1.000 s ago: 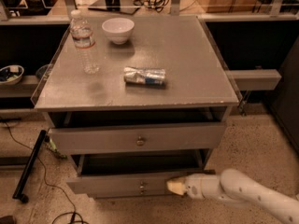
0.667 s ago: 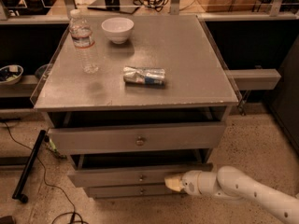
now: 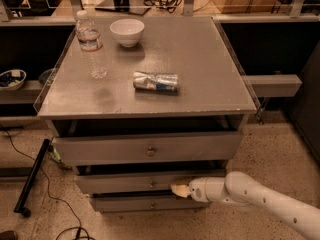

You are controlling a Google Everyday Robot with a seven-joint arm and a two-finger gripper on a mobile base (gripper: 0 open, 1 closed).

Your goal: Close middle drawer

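Observation:
The middle drawer [image 3: 125,182] is a low grey front with a small round knob [image 3: 153,184], under the taller top drawer [image 3: 145,148]. It is still partly open, a dark gap showing above its front. My gripper [image 3: 179,189] is at the end of a white arm [image 3: 250,196] coming from the lower right, and its tip rests against the middle drawer's front, right of the knob. The third drawer front [image 3: 135,204] sits just below.
The top drawer stands a little open. On the cabinet top [image 3: 200,69] are a water bottle [image 3: 91,45], a white bowl [image 3: 127,32] and a crushed can [image 3: 155,81]. Cables and a black bar [image 3: 31,176] lie on the floor at left.
The middle drawer has slid inwards from well open to partly open. My gripper has followed it, moving towards the cabinet.

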